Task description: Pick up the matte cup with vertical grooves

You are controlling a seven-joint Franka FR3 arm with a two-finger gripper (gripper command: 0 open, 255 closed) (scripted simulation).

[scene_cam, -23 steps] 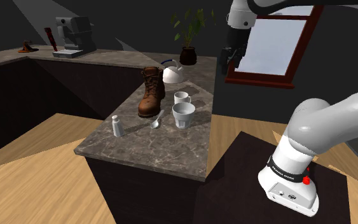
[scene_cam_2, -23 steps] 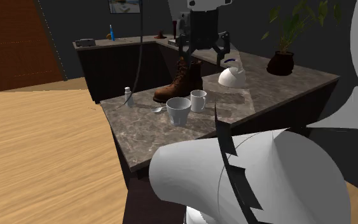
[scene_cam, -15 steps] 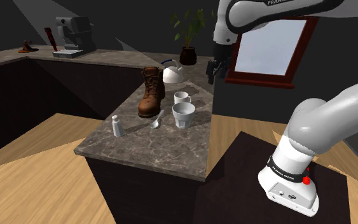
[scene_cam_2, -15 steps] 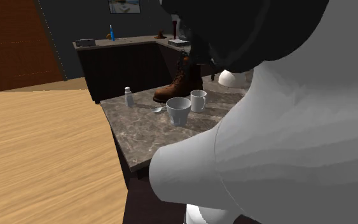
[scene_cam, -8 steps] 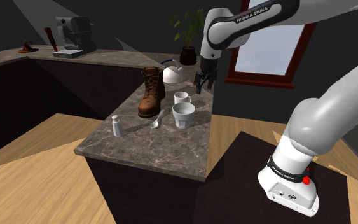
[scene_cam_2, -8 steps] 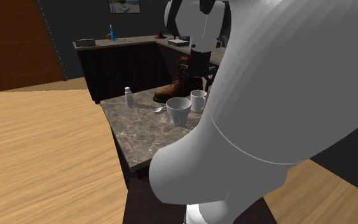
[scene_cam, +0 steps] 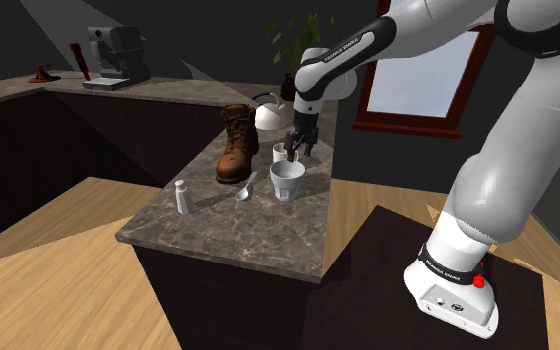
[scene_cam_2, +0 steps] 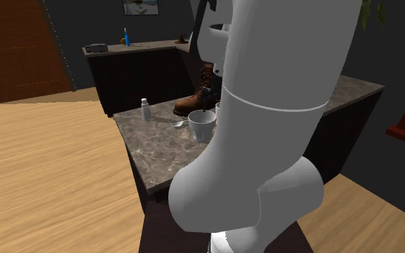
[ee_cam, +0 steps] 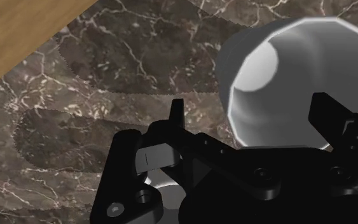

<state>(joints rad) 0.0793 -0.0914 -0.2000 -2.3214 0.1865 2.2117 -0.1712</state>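
The pale faceted cup (scene_cam: 287, 180) stands on the dark marble counter (scene_cam: 238, 234), with a smaller white mug (scene_cam: 282, 152) just behind it. My black gripper (scene_cam: 296, 152) hangs open a little above the two, over the mug and the cup's far rim. In the wrist view the cup (ee_cam: 298, 70) lies mouth-up just ahead of the gripper (ee_cam: 252, 118); its fingers stand apart and touch nothing. In the second exterior view the cup (scene_cam_2: 201, 124) shows beside the white arm, which hides the mug.
A brown boot (scene_cam: 236, 144), a spoon (scene_cam: 245, 189) and a small white shaker (scene_cam: 181, 197) stand at the shoulder view's left of the cups. A white kettle (scene_cam: 270, 114) and a potted plant (scene_cam: 294, 60) sit further back. The counter's edge runs close beside the cups.
The arm has swung down from high at the shoulder view's right to the cups. The gripper has dropped from window height to just above them. Nothing on the counter has moved.
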